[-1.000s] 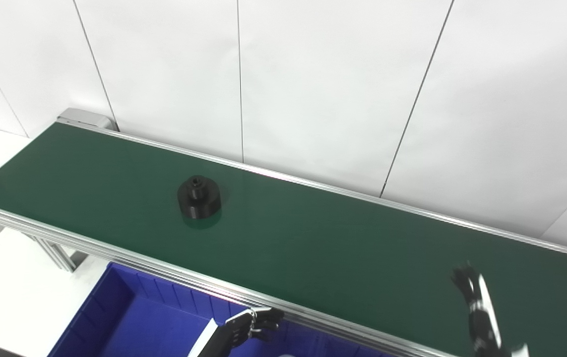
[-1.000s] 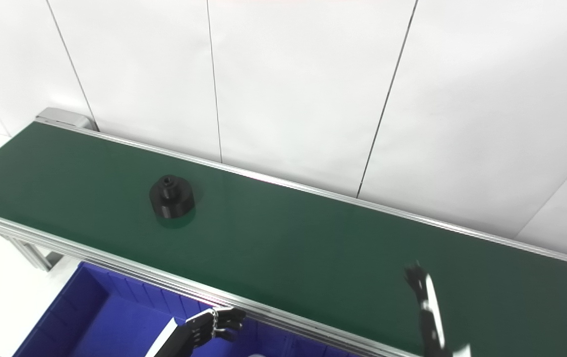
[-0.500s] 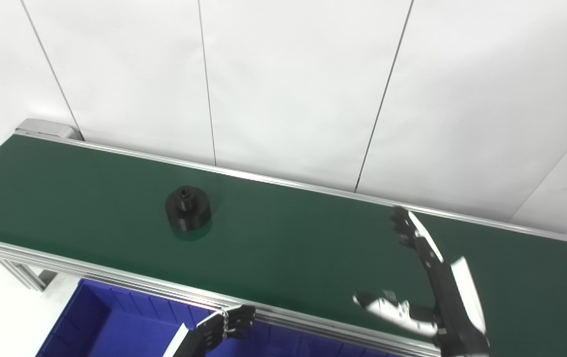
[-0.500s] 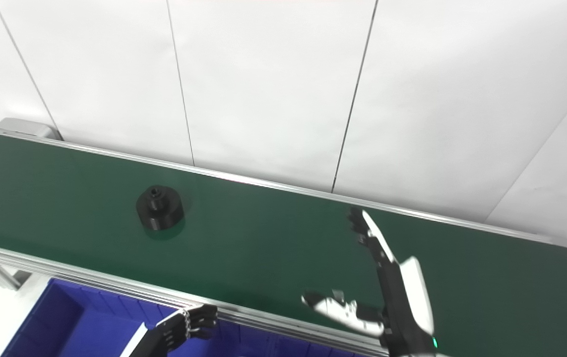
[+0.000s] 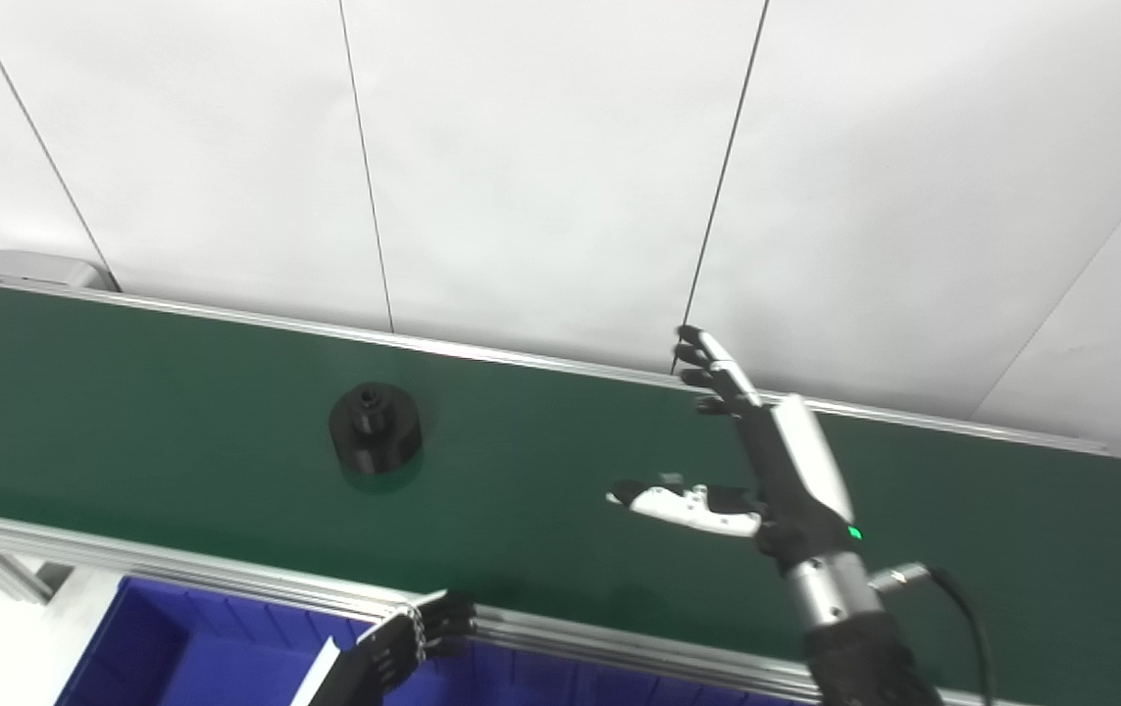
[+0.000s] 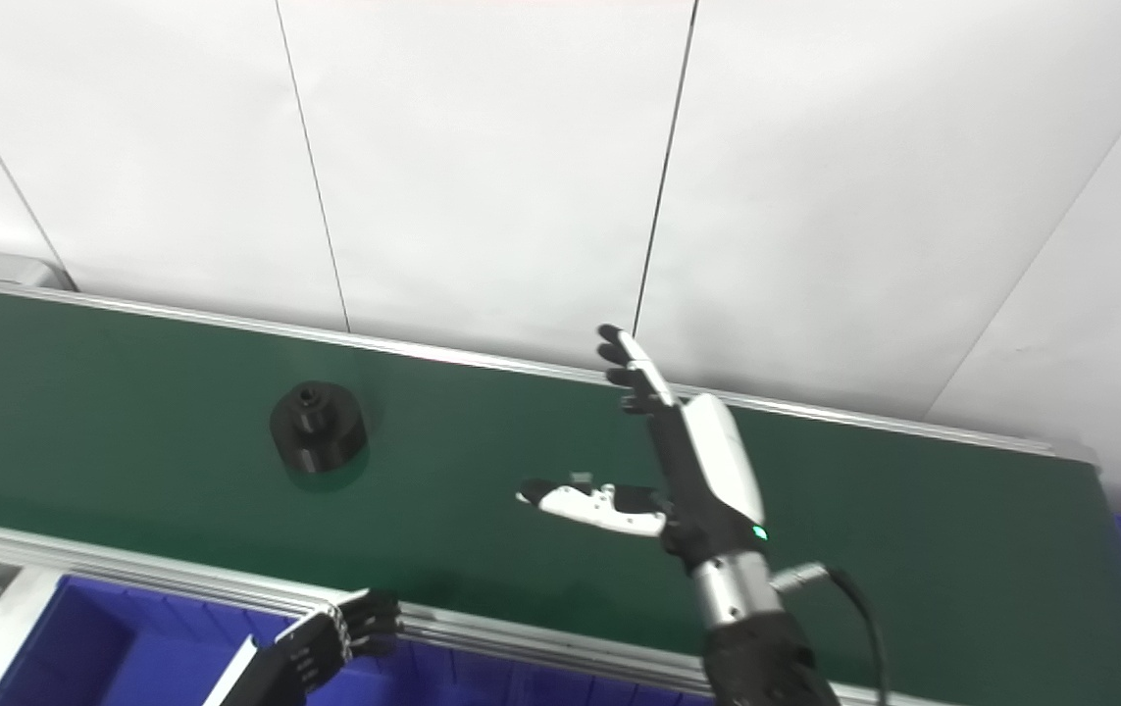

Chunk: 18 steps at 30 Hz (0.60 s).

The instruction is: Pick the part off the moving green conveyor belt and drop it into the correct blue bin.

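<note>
We observe a long green conveyor belt (image 5: pixel 178 392) with silver aluminium side rails, running from the left edge of the view to the right and set against a white panelled wall (image 5: pixel 540 167). The part, a black round stepped component with a raised central hub and a bore in its top (image 5: pixel 375 428), stands upright on the belt surface, left of centre, roughly midway between the far rail and the near rail. Our right robot hand (image 5: pixel 751 461) is raised above the belt, well to the right of the part and apart from it; its fingers (image 5: pixel 707 363) are extended and point toward the far rail, the thumb (image 5: pixel 678 500) is spread out to the left toward the part, and the hand grasps nothing. Our left robot hand (image 5: pixel 413 637) sits low at the bottom edge, just in front of the near rail and over a blue plastic bin (image 5: pixel 158 647) below the belt; its fingers are curled inward with nothing visible in them. A second patch of blue appears past the right end of the belt in the right eye view.
</note>
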### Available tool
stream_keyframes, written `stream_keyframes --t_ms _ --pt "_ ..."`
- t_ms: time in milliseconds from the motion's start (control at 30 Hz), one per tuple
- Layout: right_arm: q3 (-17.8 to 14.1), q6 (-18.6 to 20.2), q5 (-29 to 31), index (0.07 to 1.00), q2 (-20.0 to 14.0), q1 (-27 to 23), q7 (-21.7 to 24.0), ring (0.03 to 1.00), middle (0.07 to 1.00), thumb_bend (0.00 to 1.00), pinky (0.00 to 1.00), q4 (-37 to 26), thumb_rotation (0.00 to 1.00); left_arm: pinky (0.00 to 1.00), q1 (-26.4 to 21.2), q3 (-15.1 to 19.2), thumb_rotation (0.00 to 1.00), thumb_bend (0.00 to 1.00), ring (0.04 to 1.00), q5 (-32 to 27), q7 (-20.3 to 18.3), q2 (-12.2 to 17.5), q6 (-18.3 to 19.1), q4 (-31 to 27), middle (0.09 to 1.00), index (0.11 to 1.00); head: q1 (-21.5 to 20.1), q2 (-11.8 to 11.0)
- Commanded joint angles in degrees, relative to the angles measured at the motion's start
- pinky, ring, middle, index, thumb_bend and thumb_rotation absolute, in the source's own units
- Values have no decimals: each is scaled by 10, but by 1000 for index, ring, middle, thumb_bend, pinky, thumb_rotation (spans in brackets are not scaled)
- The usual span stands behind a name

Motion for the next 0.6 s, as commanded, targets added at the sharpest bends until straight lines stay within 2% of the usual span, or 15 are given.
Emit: stream_keyframes --t_ms 0,267,467,567 --pt "5 12 -9 939 12 -39 -7 857 888 841 789 17 434 734 -5 11 483 785 790 -9 -15 -8 -20 -5 811 790 -2 -1" --pt "33 4 -31 928 24 -134 -23 836 874 872 753 156 455 736 -6 31 517 798 793 -7 -36 -22 -20 -2 812 789 -8 0" --pt "53 0 -27 930 31 -182 -27 853 886 881 753 228 453 739 -8 35 507 783 788 -5 -46 -24 -20 -2 808 795 -6 0" --pt "60 2 -23 936 34 -194 -29 830 896 879 724 251 462 741 -7 30 534 754 798 5 -42 -20 -20 0 810 796 -5 -1"
